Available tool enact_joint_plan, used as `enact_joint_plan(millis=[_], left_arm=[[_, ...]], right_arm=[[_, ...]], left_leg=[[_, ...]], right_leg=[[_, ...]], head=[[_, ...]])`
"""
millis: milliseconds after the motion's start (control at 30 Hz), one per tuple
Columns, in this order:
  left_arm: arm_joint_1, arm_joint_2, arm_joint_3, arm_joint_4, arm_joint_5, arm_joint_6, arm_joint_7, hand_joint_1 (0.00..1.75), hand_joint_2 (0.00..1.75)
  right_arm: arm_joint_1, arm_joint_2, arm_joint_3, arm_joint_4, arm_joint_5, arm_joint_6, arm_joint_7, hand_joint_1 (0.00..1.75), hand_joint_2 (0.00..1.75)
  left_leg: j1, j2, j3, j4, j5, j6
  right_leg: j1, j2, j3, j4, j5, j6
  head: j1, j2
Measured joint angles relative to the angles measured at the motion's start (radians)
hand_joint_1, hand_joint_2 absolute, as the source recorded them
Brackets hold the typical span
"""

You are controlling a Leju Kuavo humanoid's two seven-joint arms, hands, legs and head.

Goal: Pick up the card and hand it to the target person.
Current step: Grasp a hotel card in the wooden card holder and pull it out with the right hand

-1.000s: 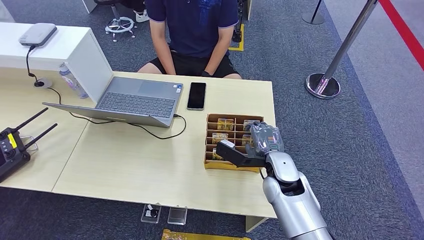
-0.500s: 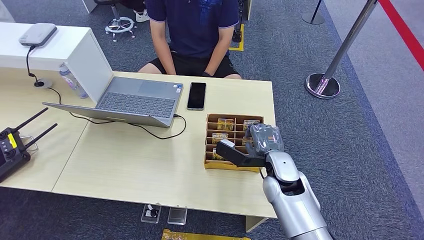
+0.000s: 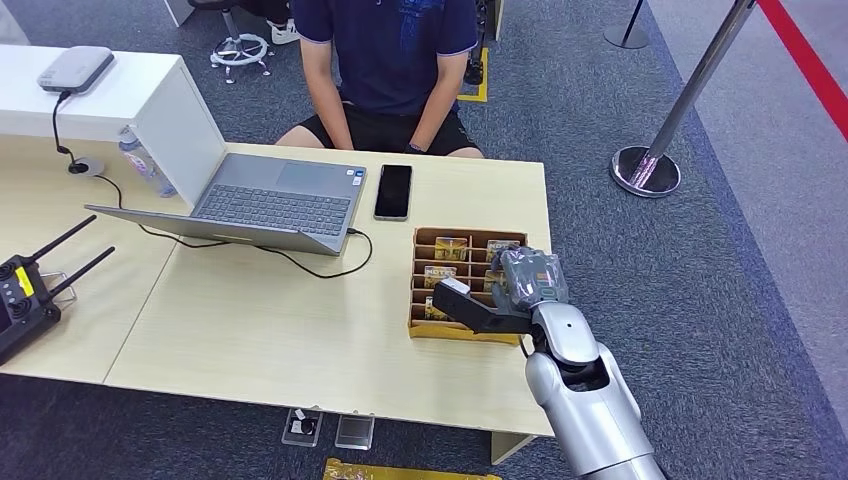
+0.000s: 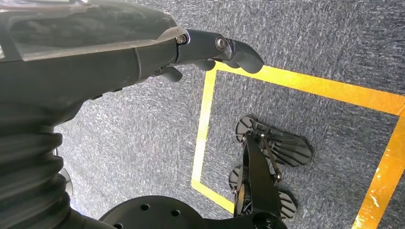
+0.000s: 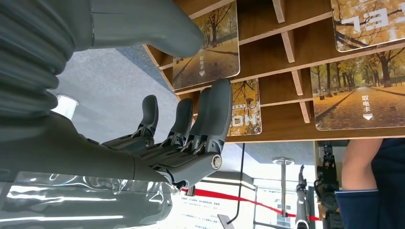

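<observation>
A brown wooden card box (image 3: 466,239) stands at the desk's right end, with cards showing autumn trees upright in its slots. My right hand (image 3: 514,287) hovers over the box's near right part, thumb stretched left and fingers apart, holding nothing. In the right wrist view the thumb (image 5: 157,24) and the dark fingers (image 5: 210,119) lie on either side of one card (image 5: 206,45); other cards (image 5: 360,102) stand in neighbouring slots. The person (image 3: 395,50) in a dark blue shirt sits across the desk. My left hand (image 4: 143,52) hangs over the carpet, fingers extended, empty.
An open laptop (image 3: 270,195) lies on the desk left of the box, and a black phone (image 3: 393,190) between the box and the person. A black controller (image 3: 20,295) sits at the left edge. A chrome stanchion (image 3: 648,168) stands on the carpet to the right.
</observation>
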Motion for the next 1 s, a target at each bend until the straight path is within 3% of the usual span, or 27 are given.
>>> enact_joint_plan(millis=[67, 133, 833, 933, 1000], left_arm=[[0.0, 0.0, 0.0, 0.0, 0.0, -0.001, 0.0, 0.0, 1.75], [0.0, 0.0, 0.0, 0.0, 0.0, -0.002, 0.0, 0.0, 1.75], [0.0, 0.001, 0.0, 0.0, 0.001, 0.003, 0.0, 0.0, 1.75], [0.0, 0.001, 0.0, 0.0, 0.001, 0.005, 0.0, 0.0, 1.75], [0.0, 0.001, 0.0, 0.0, 0.001, 0.006, 0.0, 0.0, 1.75]], right_arm=[[0.0, 0.0, 0.0, -0.001, 0.0, 0.0, 0.0, 1.36, 1.75], [0.0, 0.0, 0.0, -0.002, 0.0, 0.0, 0.0, 1.43, 1.75], [0.0, 0.0, 0.0, -0.007, -0.001, 0.003, 0.0, 1.45, 1.75], [0.0, 0.0, 0.0, -0.007, -0.002, 0.004, -0.001, 1.33, 1.75], [0.0, 0.0, 0.0, -0.006, -0.003, 0.004, -0.003, 0.91, 1.75]], left_leg=[[0.0, 0.0, 0.0, 0.0, 0.0, 0.0], [0.0, 0.0, 0.0, 0.0, 0.0, 0.0], [0.0, 0.0, 0.0, 0.0, 0.0, 0.0], [0.0, 0.0, 0.0, 0.0, 0.0, 0.0], [0.0, 0.0, 0.0, 0.0, 0.0, 0.0]], right_leg=[[0.0, 0.0, 0.0, 0.0, 0.0, 0.0], [0.0, 0.0, 0.0, 0.0, 0.0, 0.0], [0.0, 0.0, 0.0, 0.0, 0.0, 0.0], [0.0, 0.0, 0.0, 0.0, 0.0, 0.0], [0.0, 0.0, 0.0, 0.0, 0.0, 0.0]], head=[[0.0, 0.0], [0.0, 0.0], [0.0, 0.0], [0.0, 0.0], [0.0, 0.0]])
